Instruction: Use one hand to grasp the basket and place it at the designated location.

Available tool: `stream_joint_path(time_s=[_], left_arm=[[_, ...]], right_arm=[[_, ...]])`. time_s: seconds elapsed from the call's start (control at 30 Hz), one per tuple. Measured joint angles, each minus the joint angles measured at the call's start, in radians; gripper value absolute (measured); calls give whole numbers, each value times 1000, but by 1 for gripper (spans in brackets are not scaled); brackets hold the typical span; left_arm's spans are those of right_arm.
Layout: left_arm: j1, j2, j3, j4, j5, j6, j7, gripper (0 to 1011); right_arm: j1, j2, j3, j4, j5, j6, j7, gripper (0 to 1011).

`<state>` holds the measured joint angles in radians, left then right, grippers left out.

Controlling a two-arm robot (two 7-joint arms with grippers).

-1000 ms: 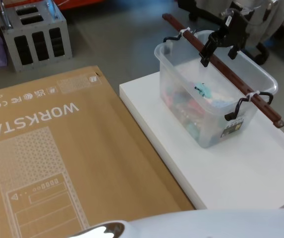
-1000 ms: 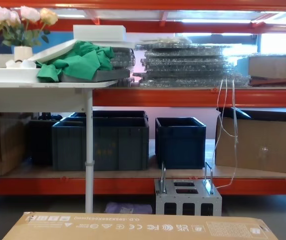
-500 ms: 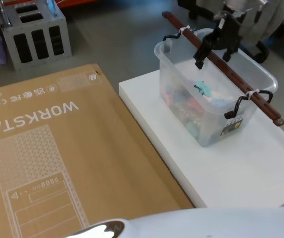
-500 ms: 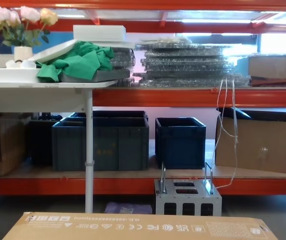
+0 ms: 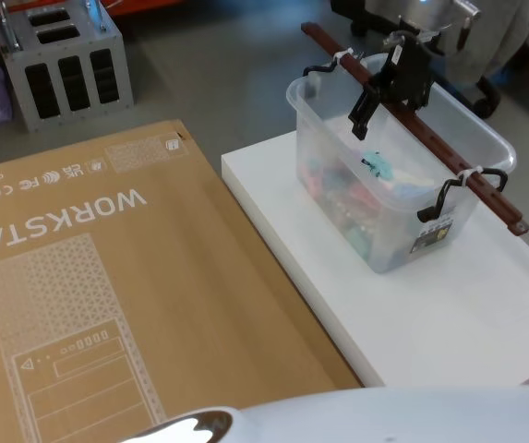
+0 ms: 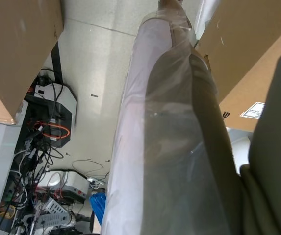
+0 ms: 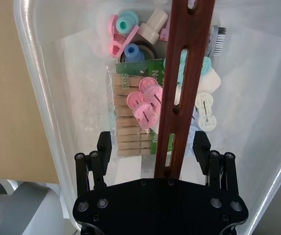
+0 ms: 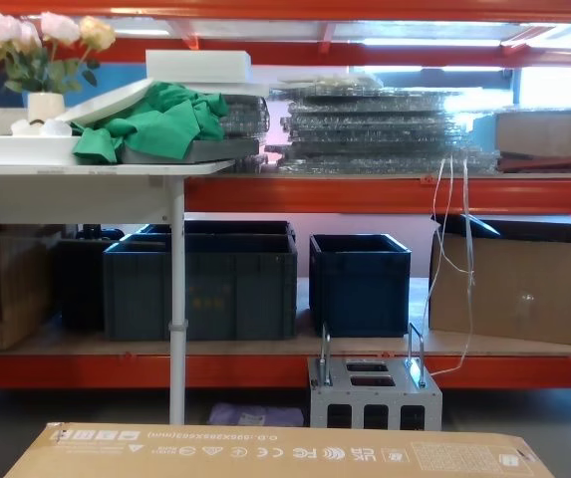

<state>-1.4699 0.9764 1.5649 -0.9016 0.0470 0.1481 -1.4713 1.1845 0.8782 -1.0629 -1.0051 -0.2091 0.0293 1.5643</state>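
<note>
Right of the cardboard box [image 5: 89, 277], the basket [image 5: 333, 175] stands on the white platform [image 5: 449, 314], not yet lifted. I have the right gripper [image 7: 153, 139] at its brown handle [image 7: 187, 58], jaws wide open either side of the bar, holding nothing. I judge this the grasp step: next, close squarely, then lift. The box reads "WORKSTAT", cut off; the basket's sticker is unreadable.

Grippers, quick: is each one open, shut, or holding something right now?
Right gripper: open, fingers either side of the basket's bar handle, not closed on it.
Left gripper: cannot be told.
</note>
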Motion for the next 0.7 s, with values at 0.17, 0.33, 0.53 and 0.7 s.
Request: stream_joint_path(time_s=[0.17,0.33,0.53,0.7], left_arm=[[0,0,0,0,0,0,0,0],[0,0,0,0,0,0,0,0],[0,0,0,0,0,0,0,0],[0,0,0,0,0,0,0,0]], right_arm=[[9,-17,-20,24,-1,-16,7,1002],[16,-32,-38,46,1,-29,18,1001],[17,-35,-53,54,5,-31,21,1001],[17,-38,-66,68,8,-33,25,1001]])
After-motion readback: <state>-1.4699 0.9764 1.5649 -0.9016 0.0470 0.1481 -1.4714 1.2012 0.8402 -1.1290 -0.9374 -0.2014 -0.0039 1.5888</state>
